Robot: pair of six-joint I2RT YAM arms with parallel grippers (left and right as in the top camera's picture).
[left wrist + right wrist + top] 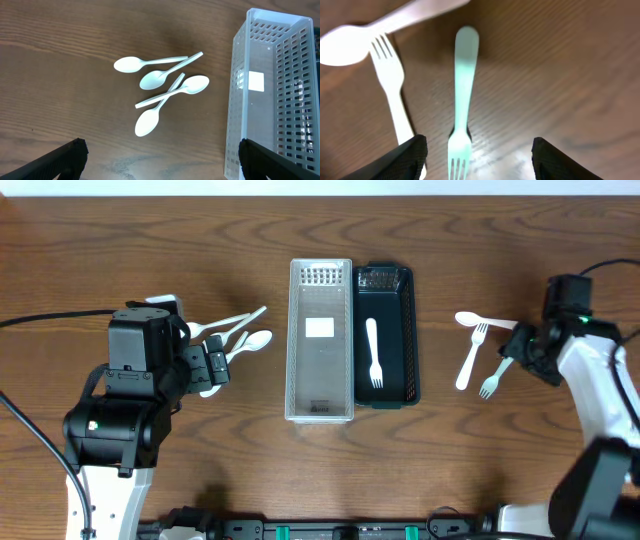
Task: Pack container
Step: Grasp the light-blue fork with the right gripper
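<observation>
Containers: A clear perforated rectangular plastic bin (320, 340) and a black rectangular plastic tray (403, 300) are set side by side, touching, between the two end effectors.
Packed so far: One white plastic fork (374, 352) is seen lying lengthwise in the black tray. No cutlery is seen in the clear bin, only a white label on its floor.
Left side: Four white plastic spoons (165, 90) are heaped loosely, handles crossing, on the brown wooden table (60, 75), just ahead of the left end effector and beside the clear bin.
Left end effector (160, 160): The fingers are held wide apart with nothing between them. It is positioned short of the spoons.
Right side: A pale green-tinted plastic fork (462, 90) lies straight ahead of the right end effector. A second white fork (392, 85) and a single white spoon (345, 47) are found to one side of it.
Right end effector (480, 160): The fingers are spread apart. The tine end of the pale fork is framed between them but is not gripped.
Progress: The task is judged to be at an early stage, with one piece packed and seven left on the table.
Step in hand: A grasp of the pale fork appears to be set up.
</observation>
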